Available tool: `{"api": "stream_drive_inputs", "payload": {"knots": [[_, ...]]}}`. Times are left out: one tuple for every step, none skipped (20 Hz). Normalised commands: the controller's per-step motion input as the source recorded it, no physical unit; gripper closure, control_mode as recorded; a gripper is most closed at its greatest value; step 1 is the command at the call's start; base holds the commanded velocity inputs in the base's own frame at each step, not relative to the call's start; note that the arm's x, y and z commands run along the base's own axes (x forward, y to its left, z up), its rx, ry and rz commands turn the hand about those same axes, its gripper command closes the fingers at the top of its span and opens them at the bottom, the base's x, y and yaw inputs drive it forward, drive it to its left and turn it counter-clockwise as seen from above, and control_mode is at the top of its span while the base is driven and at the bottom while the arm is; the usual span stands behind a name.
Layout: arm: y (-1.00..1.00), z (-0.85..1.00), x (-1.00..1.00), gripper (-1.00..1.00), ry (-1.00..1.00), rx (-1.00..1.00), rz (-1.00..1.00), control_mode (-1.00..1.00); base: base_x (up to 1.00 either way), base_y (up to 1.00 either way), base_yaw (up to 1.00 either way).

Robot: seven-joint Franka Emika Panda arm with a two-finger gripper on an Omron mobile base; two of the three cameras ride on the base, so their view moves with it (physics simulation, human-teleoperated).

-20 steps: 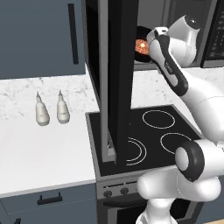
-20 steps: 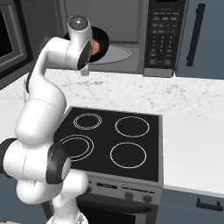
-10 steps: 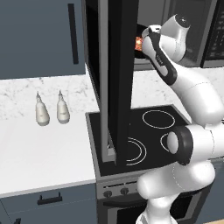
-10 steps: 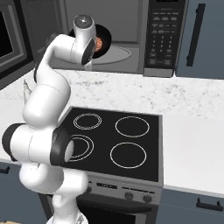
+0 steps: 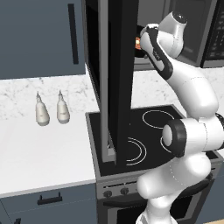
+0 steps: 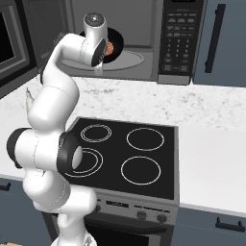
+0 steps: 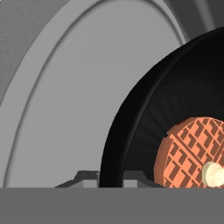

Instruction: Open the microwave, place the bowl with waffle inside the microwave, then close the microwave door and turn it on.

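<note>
The microwave (image 6: 180,38) stands open, and the microwave door (image 5: 118,78) is swung far out over the cooktop's left edge. My gripper (image 7: 111,177) is shut on the rim of the small black bowl (image 7: 144,122), which holds a round brown waffle (image 7: 188,153) with a pale pat on top. The bowl (image 6: 116,44) is inside the grey cavity, tilted, just above the round turntable plate (image 7: 74,100). From the left base, the waffle (image 5: 138,43) peeks out between the door's edge and my hand. The keypad strip is on the microwave's right side.
A black four-ring cooktop (image 6: 144,158) lies below the microwave. Two pale shaker bottles (image 5: 42,111) (image 5: 62,109) stand on the marble counter to its left. Blue-grey cabinets with black handles (image 6: 211,38) flank the microwave. The open door blocks the space left of my arm.
My hand has risen slightly and pushed a little deeper into the cavity, carrying the bowl. The door and the grip are unchanged.
</note>
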Motion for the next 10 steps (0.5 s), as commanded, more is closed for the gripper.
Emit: {"api": "stream_drive_inputs", "payload": {"knots": [[0.0, -0.33, 0.0, 1.0, 0.0, 0.0, 0.0, -1.0, 0.0, 0.0, 0.0], [0.0, -0.3, 0.0, 1.0, 0.0, 0.0, 0.0, -1.0, 0.0, 0.0, 0.0], [0.0, -0.17, 0.0, 1.0, 0.0, 0.0, 0.0, -1.0, 0.0, 0.0, 0.0], [0.0, 0.0, 0.0, 1.0, 0.0, 0.0, 0.0, -1.0, 0.0, 0.0, 0.0], [0.0, 0.0, 0.0, 1.0, -0.02, 0.0, 0.0, -1.0, 0.0, 0.0, 0.0], [0.0, 0.0, 0.0, 1.0, 0.0, 0.0, 0.0, -1.0, 0.0, 0.0, 0.0], [0.0, 0.0, 0.0, 1.0, 0.0, 0.0, 0.0, -1.0, 0.0, 0.0, 0.0], [0.0, 0.0, 0.0, 1.0, 0.0, 0.0, 0.0, -1.0, 0.0, 0.0, 0.0], [0.0, 0.0, 0.0, 1.0, 0.0, 0.0, 0.0, -1.0, 0.0, 0.0, 0.0], [0.0, 0.0, 0.0, 1.0, 0.0, 0.0, 0.0, -1.0, 0.0, 0.0, 0.0]]}}
